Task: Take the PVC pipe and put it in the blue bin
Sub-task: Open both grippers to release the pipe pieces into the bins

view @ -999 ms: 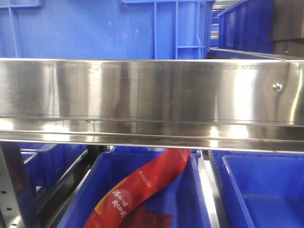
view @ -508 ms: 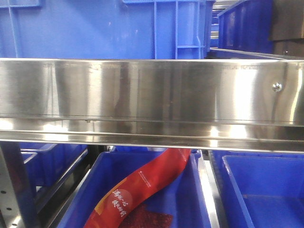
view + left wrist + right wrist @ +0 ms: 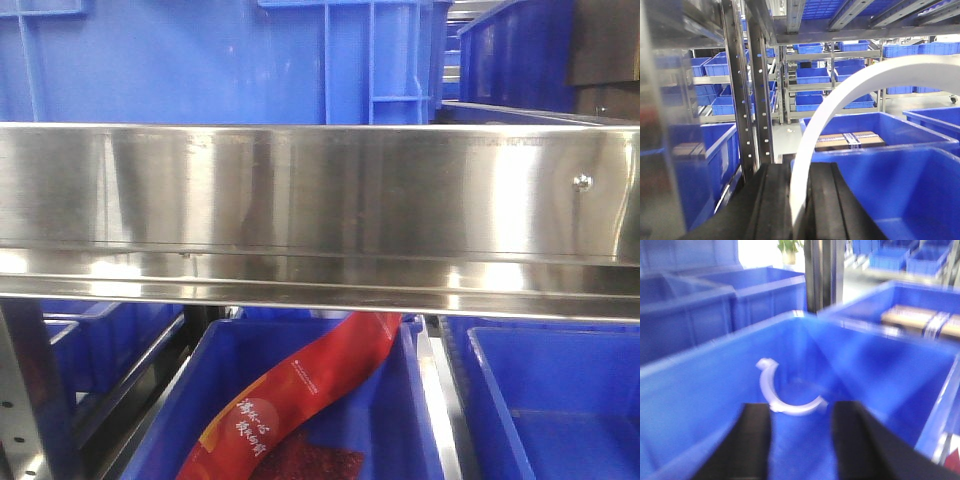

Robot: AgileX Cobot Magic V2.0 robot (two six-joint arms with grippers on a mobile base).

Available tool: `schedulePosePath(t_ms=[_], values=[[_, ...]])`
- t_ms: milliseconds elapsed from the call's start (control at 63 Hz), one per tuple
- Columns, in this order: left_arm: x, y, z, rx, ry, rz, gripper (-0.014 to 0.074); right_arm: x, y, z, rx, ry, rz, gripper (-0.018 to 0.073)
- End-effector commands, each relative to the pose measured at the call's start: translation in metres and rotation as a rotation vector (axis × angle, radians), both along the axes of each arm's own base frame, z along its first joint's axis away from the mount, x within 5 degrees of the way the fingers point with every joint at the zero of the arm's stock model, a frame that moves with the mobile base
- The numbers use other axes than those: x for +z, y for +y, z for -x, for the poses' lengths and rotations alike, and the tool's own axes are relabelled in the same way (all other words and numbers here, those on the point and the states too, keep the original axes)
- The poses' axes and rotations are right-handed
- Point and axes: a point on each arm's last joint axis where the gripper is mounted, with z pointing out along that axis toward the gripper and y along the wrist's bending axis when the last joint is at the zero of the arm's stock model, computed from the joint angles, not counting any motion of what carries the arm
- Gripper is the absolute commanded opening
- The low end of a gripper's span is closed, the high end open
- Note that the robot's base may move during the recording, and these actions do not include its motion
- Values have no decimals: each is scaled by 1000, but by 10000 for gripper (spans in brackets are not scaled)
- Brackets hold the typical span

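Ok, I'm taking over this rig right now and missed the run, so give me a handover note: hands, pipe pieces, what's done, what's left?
Left hand: shut on a curved white PVC piece, with a near blue bin directly ahead.
Right hand: open and empty, over a deep blue bin where a second PVC piece lies on the floor.
Done: one piece binned, one grasped.
Left: probably release the grasped piece into the bin.

Light is glaring in bright streaks off the steel shelf rail (image 3: pixel 320 190). My right wrist view is blurring, daylight blowing out its top edge; the PVC pipe (image 3: pixel 850 86) is washing out, unfocused.
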Motion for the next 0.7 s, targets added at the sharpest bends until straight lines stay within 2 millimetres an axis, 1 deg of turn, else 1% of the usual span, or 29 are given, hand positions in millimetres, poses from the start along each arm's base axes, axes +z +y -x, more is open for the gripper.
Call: schedulePosePath(t_ms=[0,79,159,238,254,301,381,523,682], values=[[9,-3,-5,-9,-33,5,-107,15,-4,11,0,-47,34,118],[9,-4,-15,-9,-25,3,-62,20,-5,19,6,-51,57,57],[7,-5,-24,-9,-14,2,31,26,-7,26,10,-60,74,-32],[4,-6,-32,-9,-1,0,123,31,-9,34,15,-62,85,-158],[2,-7,-34,-9,5,-1,135,31,-9,35,16,-62,87,-169],[0,-7,-38,-9,13,-2,168,35,-11,39,16,-70,93,-169],[-4,-8,-44,-9,19,-2,192,40,-12,47,20,-75,93,-169],[-7,-9,-51,-12,9,-1,193,46,-16,59,23,-80,122,-169],[-5,-9,-51,-15,-21,30,193,51,-26,69,5,-67,133,-169]])
